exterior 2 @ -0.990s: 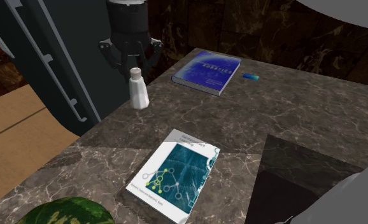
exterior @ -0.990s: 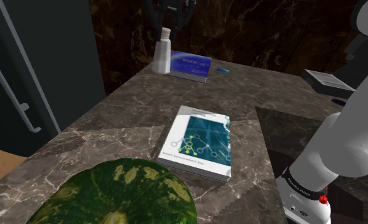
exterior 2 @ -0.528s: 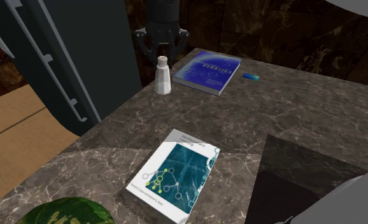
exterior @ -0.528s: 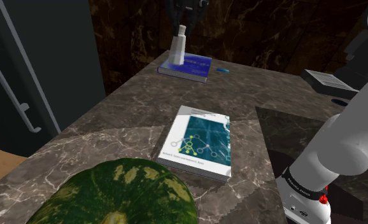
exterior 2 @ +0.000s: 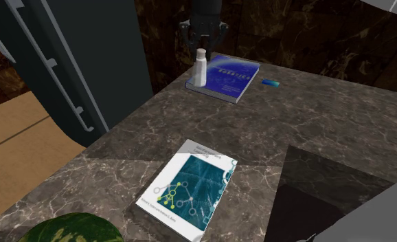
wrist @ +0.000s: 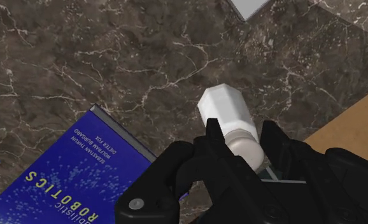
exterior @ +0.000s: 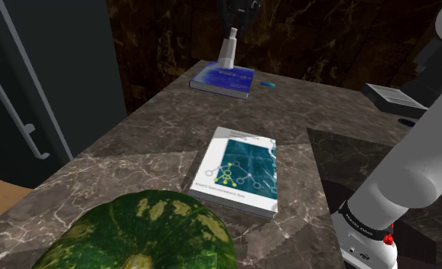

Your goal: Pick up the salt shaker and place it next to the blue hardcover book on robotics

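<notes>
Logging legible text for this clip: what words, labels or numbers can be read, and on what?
"ROBOTICS": cover of the blue book, wrist view.
"SEBASTIAN THRUN", "DIETER FOX", seemingly "WOLFRAM BURGARD": same cover.
Another title word beside "ROBOTICS" is cut off.
White and teal book: print too small to read.

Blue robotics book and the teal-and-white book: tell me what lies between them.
Nothing. In the second exterior view, the stretch between the blue robotics book and the teal-and-white book is bare dark veined countertop.
</notes>
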### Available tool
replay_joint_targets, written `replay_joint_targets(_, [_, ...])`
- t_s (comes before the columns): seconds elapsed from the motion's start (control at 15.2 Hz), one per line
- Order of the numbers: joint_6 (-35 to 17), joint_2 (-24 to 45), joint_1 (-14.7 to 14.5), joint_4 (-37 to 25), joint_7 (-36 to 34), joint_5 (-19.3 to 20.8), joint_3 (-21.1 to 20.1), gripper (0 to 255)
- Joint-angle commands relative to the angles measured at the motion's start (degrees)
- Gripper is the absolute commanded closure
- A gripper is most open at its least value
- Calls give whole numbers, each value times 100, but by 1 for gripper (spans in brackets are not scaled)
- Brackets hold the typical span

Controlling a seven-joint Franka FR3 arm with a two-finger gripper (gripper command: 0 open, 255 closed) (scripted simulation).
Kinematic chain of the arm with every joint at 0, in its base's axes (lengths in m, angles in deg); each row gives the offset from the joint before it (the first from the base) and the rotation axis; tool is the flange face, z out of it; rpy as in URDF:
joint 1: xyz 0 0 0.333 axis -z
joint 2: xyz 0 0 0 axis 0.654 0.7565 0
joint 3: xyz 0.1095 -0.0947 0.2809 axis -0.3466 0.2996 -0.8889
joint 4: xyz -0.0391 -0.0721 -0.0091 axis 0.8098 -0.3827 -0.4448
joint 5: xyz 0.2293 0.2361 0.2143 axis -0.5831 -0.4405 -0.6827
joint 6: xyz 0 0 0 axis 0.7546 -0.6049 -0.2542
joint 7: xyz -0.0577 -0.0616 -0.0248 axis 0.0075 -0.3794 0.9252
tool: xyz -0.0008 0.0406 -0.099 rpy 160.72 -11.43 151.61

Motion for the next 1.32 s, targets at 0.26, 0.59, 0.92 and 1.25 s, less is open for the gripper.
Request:
replay_joint_targets(0.26, [196, 373, 384, -499, 760, 56, 368, 255])
replay_joint_targets(0.59, [278, 732, 635, -895, 1233, 99, 579, 255])
replay_joint_targets(0.92, [-198, 512, 662, -201, 1293, 58, 593, 255])
replay_joint_targets(1.25, [-638, 355, 676, 397, 1345, 28, 602, 255])
